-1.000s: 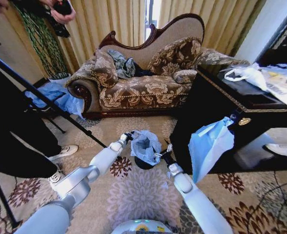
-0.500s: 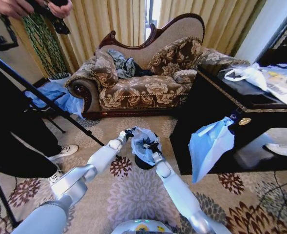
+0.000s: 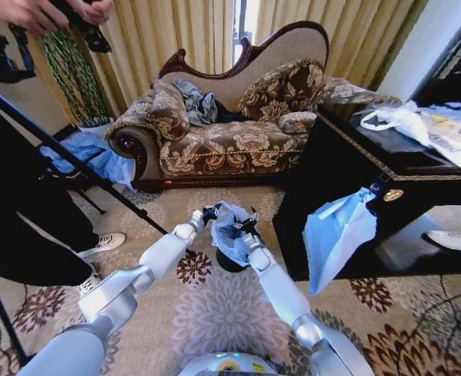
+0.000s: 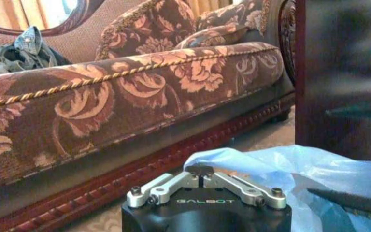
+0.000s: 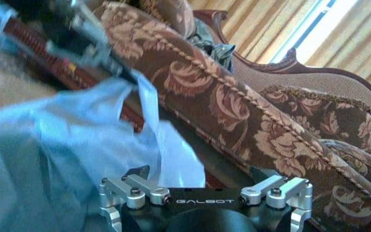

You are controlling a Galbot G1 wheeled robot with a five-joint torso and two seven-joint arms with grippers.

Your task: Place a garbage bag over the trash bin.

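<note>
Since the earlier frames, the right gripper had moved inward from the right side of the bag and a little farther toward the sofa, so that it sat at the bag's upper right edge. The left gripper had stayed at the bag's upper left edge. In the left wrist view, the left gripper had its jaws together, and the pale blue film lay just beyond them; whether film was pinched between them could not be told. In the right wrist view, the right gripper had its jaws wide apart, with the bag bunched in front of it and the left gripper farther off, at the film's far edge. The bag lay crumpled over the bin, which stood on the patterned carpet between the sofa and the robot; a dark part of the bin showed under the film. The black cabinet stood to the right of the bin.
</note>
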